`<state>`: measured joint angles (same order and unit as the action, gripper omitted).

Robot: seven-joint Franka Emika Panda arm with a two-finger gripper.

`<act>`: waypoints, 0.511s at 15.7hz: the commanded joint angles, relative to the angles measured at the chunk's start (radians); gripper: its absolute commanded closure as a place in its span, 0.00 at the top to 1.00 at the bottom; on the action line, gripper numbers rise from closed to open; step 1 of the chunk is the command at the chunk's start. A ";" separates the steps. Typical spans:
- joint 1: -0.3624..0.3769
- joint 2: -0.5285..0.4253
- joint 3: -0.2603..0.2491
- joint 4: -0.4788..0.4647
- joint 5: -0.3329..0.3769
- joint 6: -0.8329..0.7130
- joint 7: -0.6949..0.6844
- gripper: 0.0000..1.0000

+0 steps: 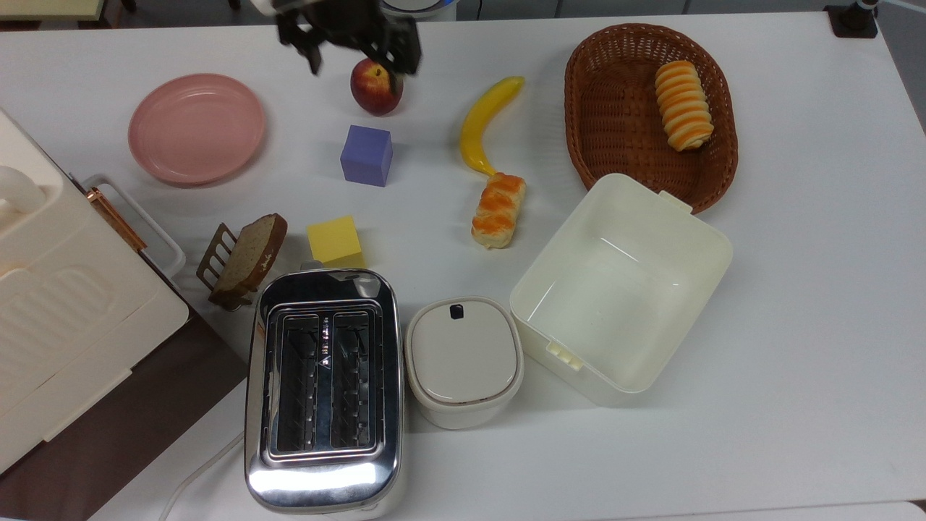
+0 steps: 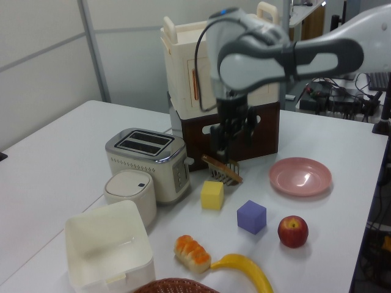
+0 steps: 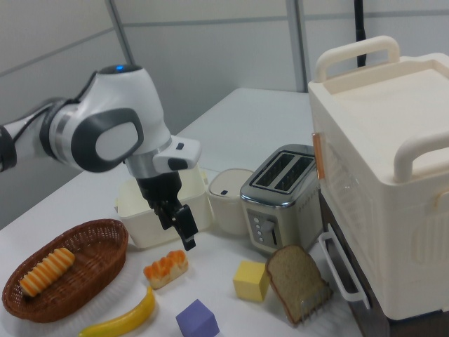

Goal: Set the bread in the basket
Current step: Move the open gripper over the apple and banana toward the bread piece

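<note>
The bread (image 1: pixel 498 210), a small bun with orange-glazed patches, lies on the white table between the banana's tip and the cream tub; it also shows as the bread (image 2: pixel 192 253) and the bread (image 3: pixel 166 269). The basket (image 1: pixel 615 108), oval brown wicker, stands at the top view's upper right and holds a striped roll (image 1: pixel 683 105); its rim shows as the basket (image 2: pixel 174 285) and the basket (image 3: pixel 91 246). My gripper (image 1: pixel 358 58) hangs open and empty above the apple, well left of the bread in the top view. In the right view the gripper (image 3: pixel 184 235) hovers just above the bread.
A banana (image 1: pixel 485 123) touches the bread's far end. A cream tub (image 1: pixel 673 210) stands against the basket's near rim. An apple (image 1: pixel 376 90), purple cube (image 1: pixel 367 155), yellow cube (image 1: pixel 334 239), pink plate (image 1: pixel 197 126), toaster (image 1: pixel 322 383), lidded pot (image 1: pixel 463 358) and racked bread slice (image 1: pixel 249 253) crowd the left.
</note>
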<state>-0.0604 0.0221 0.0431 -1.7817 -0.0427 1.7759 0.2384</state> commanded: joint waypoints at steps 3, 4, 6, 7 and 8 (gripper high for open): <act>0.004 -0.048 0.031 -0.154 0.015 0.209 0.168 1.00; 0.008 -0.044 0.032 -0.160 0.015 0.226 0.192 1.00; 0.010 -0.042 0.032 -0.185 0.015 0.287 0.260 1.00; 0.011 -0.042 0.032 -0.203 0.015 0.322 0.297 1.00; 0.013 -0.044 0.034 -0.217 0.015 0.354 0.320 1.00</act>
<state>-0.0596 0.0159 0.0781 -1.9182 -0.0427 2.0284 0.4650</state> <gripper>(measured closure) 0.000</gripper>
